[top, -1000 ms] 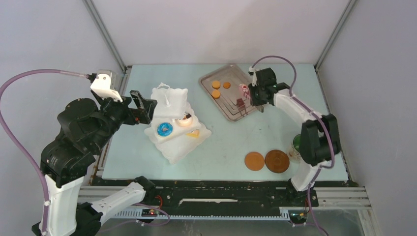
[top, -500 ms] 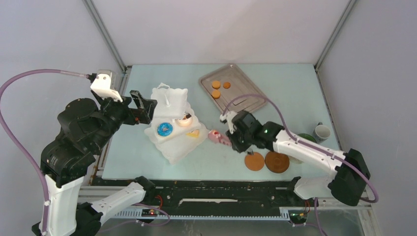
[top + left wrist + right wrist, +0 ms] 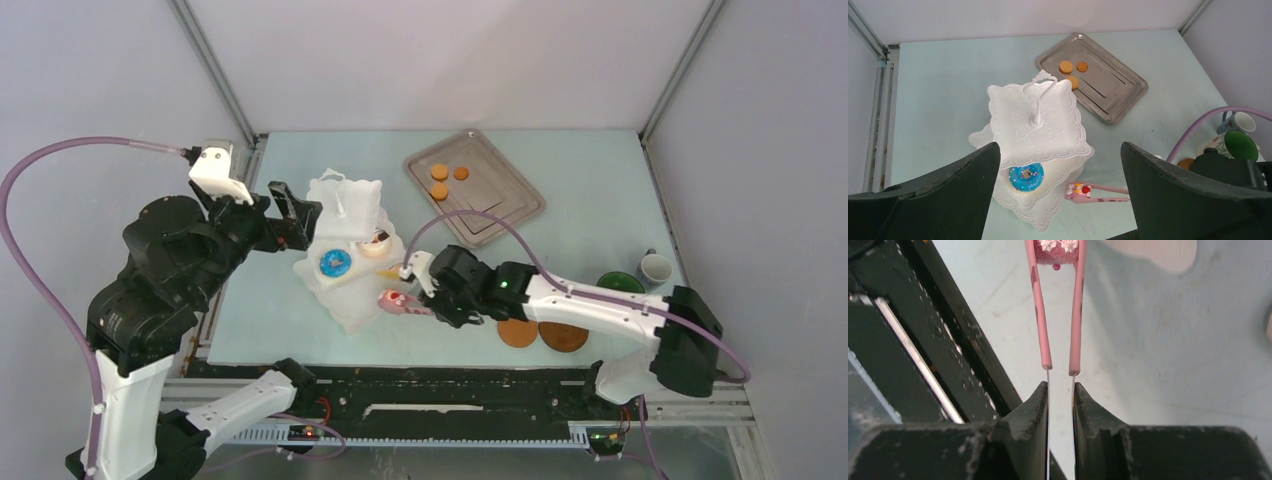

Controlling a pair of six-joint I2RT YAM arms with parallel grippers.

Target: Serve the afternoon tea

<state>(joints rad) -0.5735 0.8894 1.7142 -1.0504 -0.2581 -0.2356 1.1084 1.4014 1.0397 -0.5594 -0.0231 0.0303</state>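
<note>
The right end effector point(image 3: 434, 298) is clenched on the pink tongs point(image 3: 1077, 315). Their tips pinch a small pink cake point(image 3: 1078, 189) with white cream and red fruit, just beside the lower right edge of the white three-tier stand point(image 3: 345, 212) at centre frame. A blue doughnut point(image 3: 334, 262) lies on a lower tier. The left end effector point(image 3: 297, 220) hangs released, jaws wide, by the stand's left side. Three orange biscuits point(image 3: 440, 172) lie on the silver tray point(image 3: 500, 205) at upper centre. Two brown coasters point(image 3: 563, 335) sit on the tabletop point(image 3: 250, 320) at lower right.

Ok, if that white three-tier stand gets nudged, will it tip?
The stand probably slides rather than tips: its widest tier sits lowest. A push on the top tier might tilt it. The blue doughnut, lying loose, could shift.
</note>
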